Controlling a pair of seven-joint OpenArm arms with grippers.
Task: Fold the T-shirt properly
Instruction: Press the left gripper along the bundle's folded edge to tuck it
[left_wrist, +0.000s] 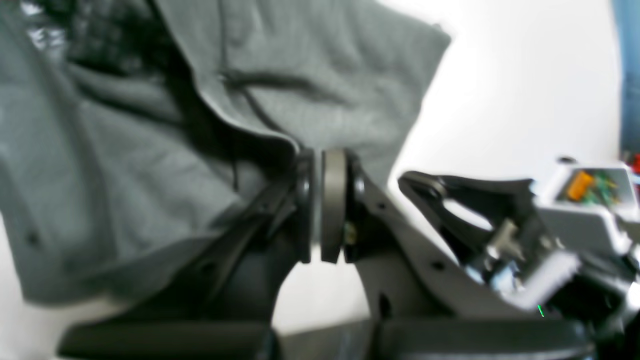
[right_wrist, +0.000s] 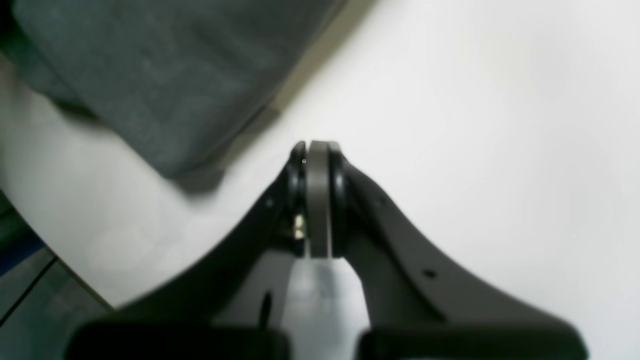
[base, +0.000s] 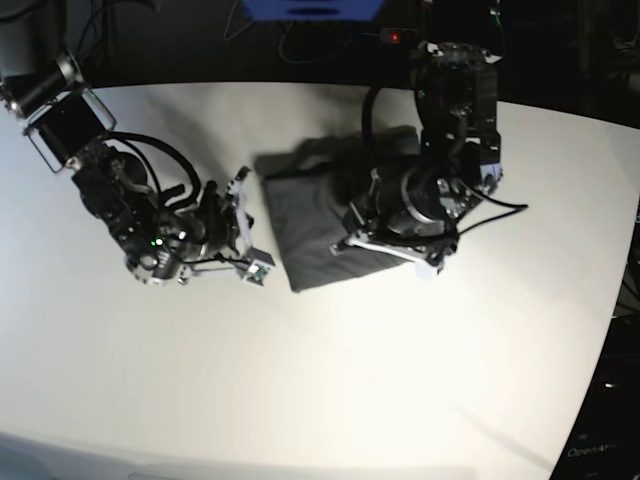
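Note:
The dark grey T-shirt (base: 310, 230) lies partly folded in a rough rectangle on the white table (base: 350, 380). My left arm's wrist (base: 420, 200) hangs over its right part and hides the fingertips there. In the left wrist view my left gripper (left_wrist: 322, 152) is shut, with a fold edge of the T-shirt (left_wrist: 150, 175) running into its tips. My right gripper (right_wrist: 317, 147) is shut and empty above bare table, just off a corner of the T-shirt (right_wrist: 165, 75). It sits at the shirt's left edge (base: 243, 222) and shows in the left wrist view (left_wrist: 415, 182).
The table's rounded edge (right_wrist: 55, 260) runs close at the lower left of the right wrist view, with floor beyond. Cables and a blue object (base: 310, 8) lie behind the table's far edge. The right arm's body (base: 120, 200) stretches across the table's left part.

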